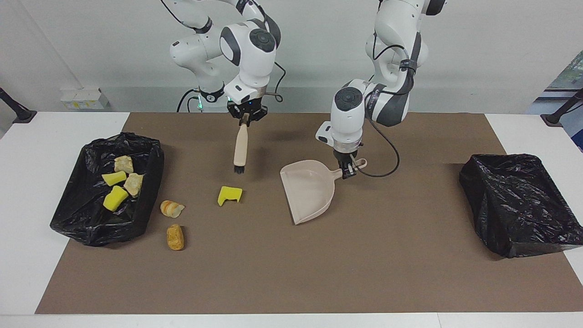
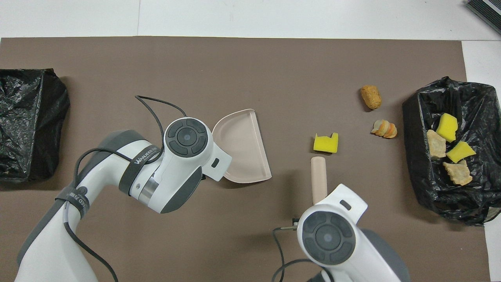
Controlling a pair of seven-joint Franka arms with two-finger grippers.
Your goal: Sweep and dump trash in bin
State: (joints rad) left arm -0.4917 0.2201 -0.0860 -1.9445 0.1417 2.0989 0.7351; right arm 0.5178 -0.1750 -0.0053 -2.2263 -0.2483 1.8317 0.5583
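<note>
Across the facing view: a black-lined bin [image 1: 107,187] at the right arm's end of the table already holds four pieces, yellow sponge chunks and tan lumps [image 1: 119,180]. Just beside it on the brown mat [image 1: 291,273] lie two orange bread-like lumps [image 1: 172,208] [image 1: 175,237], with a notched yellow sponge chunk [image 1: 229,195] nearer the middle. The right gripper [image 1: 246,117], clenched on the handle of the beige brush [image 1: 240,148], hangs the bristles over the mat just beside that sponge. The left gripper [image 1: 347,172] grasps the handle of the beige dustpan [image 1: 308,191], its lip turned toward the sponge. A second lined bin [image 1: 519,202] sits at the left arm's end. The sweep appears about to begin; next, the brush likely must drop beside the sponge and push it into the pan.
</note>
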